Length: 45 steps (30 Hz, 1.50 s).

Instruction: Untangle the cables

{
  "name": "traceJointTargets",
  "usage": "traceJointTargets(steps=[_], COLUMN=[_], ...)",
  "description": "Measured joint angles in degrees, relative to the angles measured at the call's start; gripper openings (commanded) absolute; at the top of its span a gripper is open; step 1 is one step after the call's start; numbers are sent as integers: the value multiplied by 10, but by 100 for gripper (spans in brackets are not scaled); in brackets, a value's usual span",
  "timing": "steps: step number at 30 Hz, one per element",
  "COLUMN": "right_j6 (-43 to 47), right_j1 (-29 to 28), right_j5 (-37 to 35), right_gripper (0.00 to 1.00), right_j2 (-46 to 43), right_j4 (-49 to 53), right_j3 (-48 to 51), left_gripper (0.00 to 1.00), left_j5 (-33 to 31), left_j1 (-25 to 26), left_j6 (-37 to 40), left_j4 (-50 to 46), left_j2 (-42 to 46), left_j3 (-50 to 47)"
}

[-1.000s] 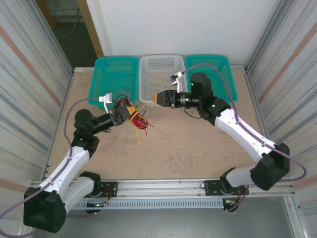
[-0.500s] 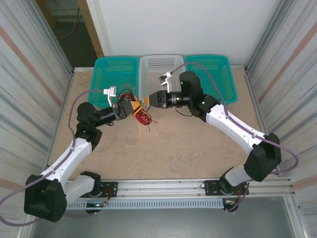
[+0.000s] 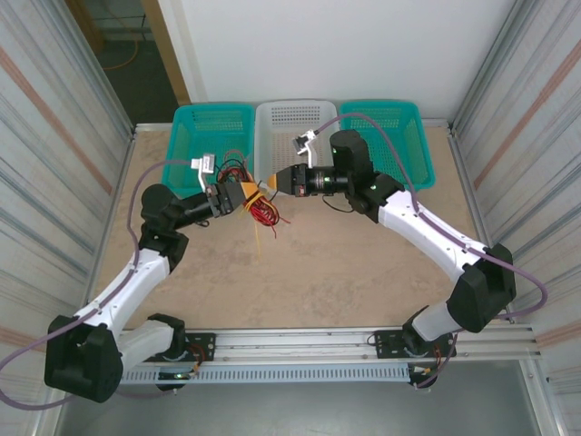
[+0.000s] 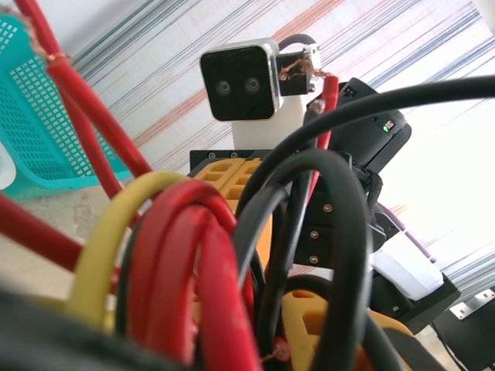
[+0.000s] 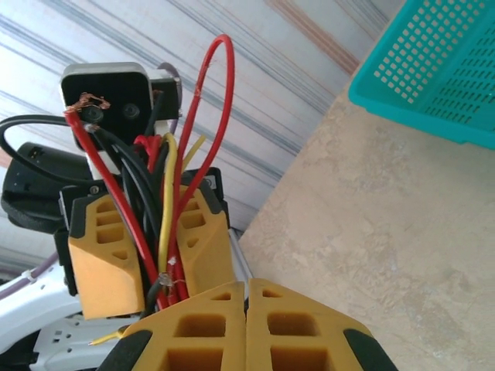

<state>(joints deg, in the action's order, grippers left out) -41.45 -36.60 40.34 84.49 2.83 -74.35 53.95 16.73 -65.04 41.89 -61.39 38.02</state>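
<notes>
A tangle of red, black and pale yellow cables (image 3: 263, 213) hangs from my left gripper (image 3: 246, 198), which is shut on the bundle above the table, in front of the left teal basket. In the left wrist view the red loops (image 4: 205, 270) and black loops (image 4: 340, 201) crowd the lens. My right gripper (image 3: 271, 184) faces the left one, its jaws pressed together (image 5: 246, 284), tips at the bundle's edge. Beyond them the cables (image 5: 165, 193) stand between the left gripper's yellow fingers (image 5: 104, 259). Whether a wire is pinched in the right jaws is hidden.
Three baskets line the far edge: a teal one (image 3: 204, 123) on the left, a white one (image 3: 295, 113) in the middle, a teal one (image 3: 404, 118) on the right. One pale yellow cable end (image 3: 257, 238) dangles toward the bare tabletop (image 3: 327, 263).
My right gripper swung left up to the bundle and its jaws closed. My left gripper carried the cables slightly up and to the right.
</notes>
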Motion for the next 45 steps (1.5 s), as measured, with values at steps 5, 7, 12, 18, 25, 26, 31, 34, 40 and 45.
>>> traceJointTargets(steps=[5, 7, 12, 18, 25, 26, 31, 34, 40, 45], right_j6=[-7, -28, -141, -256, -351, -363, -376, -348, -236, -157], right_j1=[2, 7, 32, -1, -36, -37, -56, -72, -80, -63], right_j5=[-25, -22, 20, 23, -40, -49, -86, -102, -126, -135], right_gripper=[0, 0, 0, 0, 0, 0, 0, 0, 0, 0], right_j2=[-8, -10, 12, 88, 114, 114, 81, 20, -111, -153], right_j4=[-20, -49, -217, -389, -570, -592, -609, -546, -352, -198], right_j3=[14, 27, 83, 110, 188, 206, 269, 278, 229, 150], left_gripper=[0, 0, 0, 0, 0, 0, 0, 0, 0, 0], left_j5=[-26, -48, -136, -253, -387, -399, -429, -449, -464, -447], left_j1=[23, 23, -13, -14, -18, -22, -31, -31, -31, -35], left_j6=[-13, -21, -60, -116, -132, -132, -84, -50, 0, 24], left_j4=[9, 13, 28, 73, 96, 84, 2, -39, -61, -64], left_j2=[-3, -3, 3, -5, 3, 7, 23, 47, 91, 96], left_j3=[17, 27, 42, 41, -5, -9, -15, -16, -22, -33])
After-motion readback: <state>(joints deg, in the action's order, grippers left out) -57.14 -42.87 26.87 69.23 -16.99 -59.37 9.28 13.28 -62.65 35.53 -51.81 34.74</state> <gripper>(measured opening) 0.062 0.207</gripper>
